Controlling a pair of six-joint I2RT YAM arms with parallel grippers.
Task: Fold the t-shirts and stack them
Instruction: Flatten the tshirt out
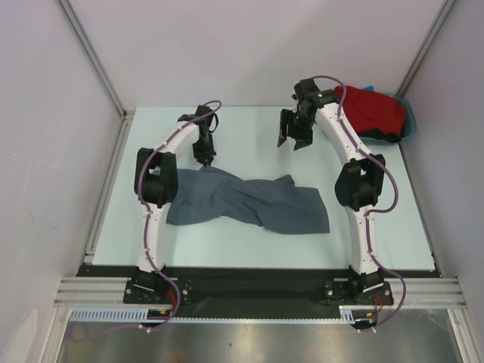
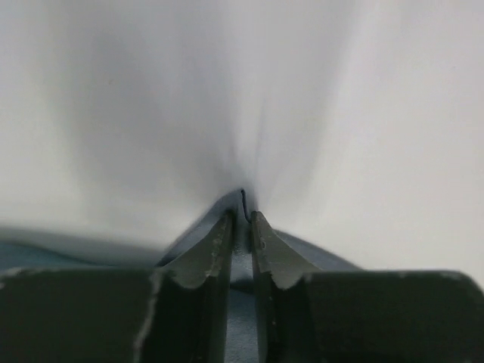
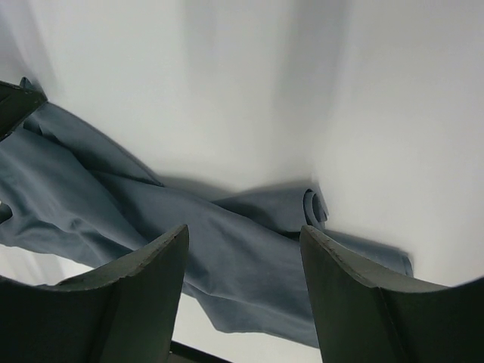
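Observation:
A slate-grey t-shirt [image 1: 249, 204] lies crumpled and twisted across the middle of the table. My left gripper [image 1: 206, 162] is at its far left corner, shut on a fold of the grey cloth [image 2: 240, 249]. My right gripper [image 1: 291, 141] is open and empty, raised above the table beyond the shirt's far right part; the grey shirt [image 3: 227, 257] shows below its jaws, with a rolled edge. A red t-shirt [image 1: 370, 110] with a bit of black cloth lies bunched in a teal tub [image 1: 411, 119] at the far right.
White walls close the table [image 1: 249, 249] at the back and both sides. Metal rails run along the table's left and right edges. The arm bases stand at the near edge.

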